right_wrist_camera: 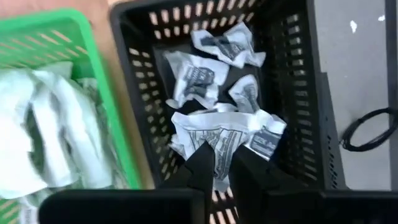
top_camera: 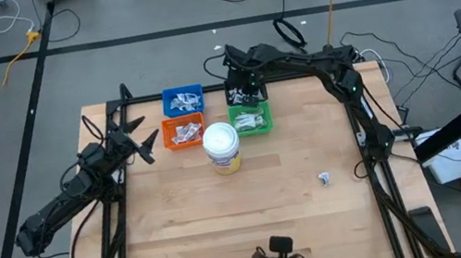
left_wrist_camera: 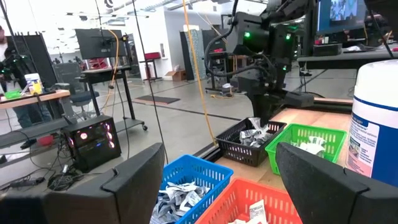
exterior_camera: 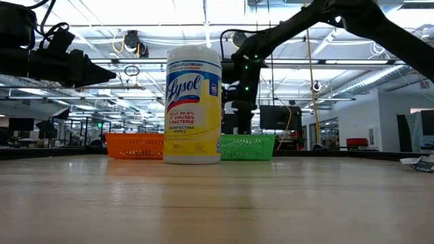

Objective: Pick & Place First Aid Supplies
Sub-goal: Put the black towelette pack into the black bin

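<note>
I have the right gripper (right_wrist_camera: 222, 163) down over the black bin (right_wrist_camera: 311, 93), fingers pinched on a white-and-grey packet (right_wrist_camera: 224, 134) so it drops among the crumpled packets just beyond; the green bin (right_wrist_camera: 74, 37) alongside holds wrapped strips. The left gripper (left_wrist_camera: 221, 180) waits wide open near the blue bin (left_wrist_camera: 199, 171)

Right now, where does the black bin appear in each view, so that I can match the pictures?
High view: the black bin sits at the table's far edge, mostly hidden under the right arm.
Low view: not visible; the arm and the green bin stand before it.
Left wrist view: middle right, beside the green bin.
Right wrist view: it fills the centre and right.
Shared landmark: the green bin, right beside it.
</note>
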{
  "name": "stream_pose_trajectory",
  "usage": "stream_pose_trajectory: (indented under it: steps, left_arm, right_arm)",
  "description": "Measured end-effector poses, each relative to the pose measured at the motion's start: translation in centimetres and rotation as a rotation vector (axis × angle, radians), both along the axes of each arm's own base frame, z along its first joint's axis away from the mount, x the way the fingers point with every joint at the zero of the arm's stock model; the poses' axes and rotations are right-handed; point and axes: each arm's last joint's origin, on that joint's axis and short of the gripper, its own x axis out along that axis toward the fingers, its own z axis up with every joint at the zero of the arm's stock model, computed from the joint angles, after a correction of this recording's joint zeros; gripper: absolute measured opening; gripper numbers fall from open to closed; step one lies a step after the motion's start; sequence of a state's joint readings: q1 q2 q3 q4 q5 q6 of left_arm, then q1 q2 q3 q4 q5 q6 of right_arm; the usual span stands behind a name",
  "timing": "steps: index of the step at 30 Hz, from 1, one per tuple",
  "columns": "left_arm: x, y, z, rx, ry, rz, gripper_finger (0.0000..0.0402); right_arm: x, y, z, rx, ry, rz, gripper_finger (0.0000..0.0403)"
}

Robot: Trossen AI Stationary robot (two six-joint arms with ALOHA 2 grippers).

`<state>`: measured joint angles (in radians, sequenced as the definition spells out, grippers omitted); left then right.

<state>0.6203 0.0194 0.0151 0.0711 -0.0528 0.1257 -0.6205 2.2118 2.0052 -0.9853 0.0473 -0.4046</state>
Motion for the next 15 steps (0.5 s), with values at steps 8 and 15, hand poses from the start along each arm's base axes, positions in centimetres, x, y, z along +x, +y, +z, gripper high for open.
stream_pose_trajectory:
  steps: [8,15]
  left_arm:
    - [0.0,0.0,0.01,0.0,0.0,0.0,0.031]
    - [0.0,0.0,0.0,0.0,0.0,0.0,0.031]
  right_arm:
    - [0.42,-0.41,0.2,-0.062,-0.033,-0.01,0.0102]
    - [0.35,-0.32,0.41,-0.024,-0.073,-0.163,0.0162]
